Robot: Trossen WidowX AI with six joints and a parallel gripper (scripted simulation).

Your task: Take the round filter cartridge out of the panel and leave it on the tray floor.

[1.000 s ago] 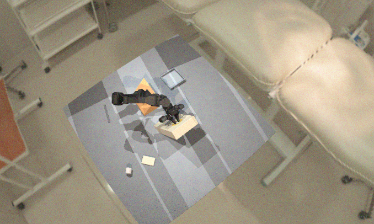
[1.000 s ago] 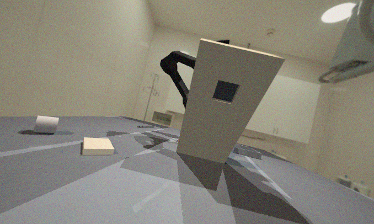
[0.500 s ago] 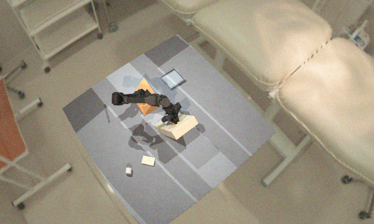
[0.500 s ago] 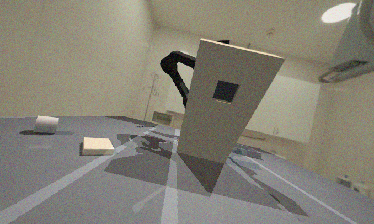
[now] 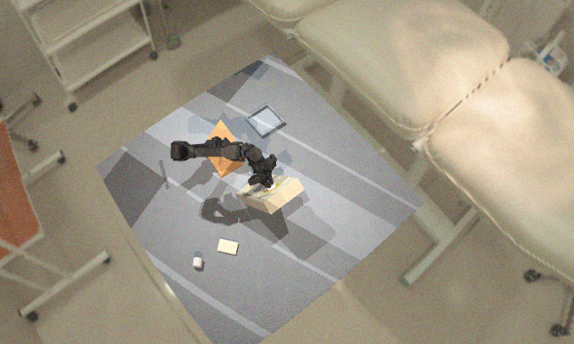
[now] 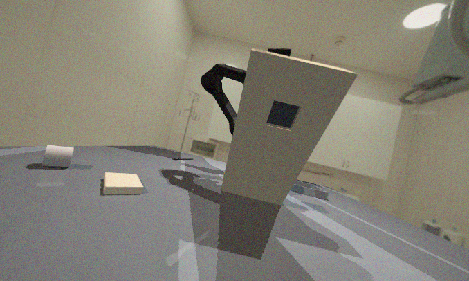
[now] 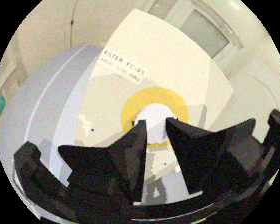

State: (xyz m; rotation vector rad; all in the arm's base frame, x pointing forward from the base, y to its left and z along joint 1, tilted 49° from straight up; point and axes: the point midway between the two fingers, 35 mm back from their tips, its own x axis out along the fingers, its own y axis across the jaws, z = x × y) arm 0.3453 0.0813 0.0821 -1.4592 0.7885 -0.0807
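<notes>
Inward from the grey tabletop's point(image 5: 182, 264) point(image 6: 72, 223) point(image 7: 36, 135) edges, the black gripper point(image 5: 268, 183) point(image 7: 155, 121), nearly closed, grips the white round cartridge point(image 5: 272, 186) point(image 7: 156, 111) within the cream block-shaped panel point(image 5: 276, 202) point(image 6: 281, 156) point(image 7: 161, 50); an off-axis pull could make the fingertips slip from its slots.

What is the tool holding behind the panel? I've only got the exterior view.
Observer: Wrist view: the tool is shut on the white round cartridge, on the side of the panel facing away from you.
Operator: Any markings on that face?
Observer: Yes, a yellow ring around the cartridge, and a printed label starting "FILTER". Can't tell whether the cartridge has slid out at all.
Operator: What's under the arm?
Observer: Top view: an orange patch, partly covered by the arm.
</notes>
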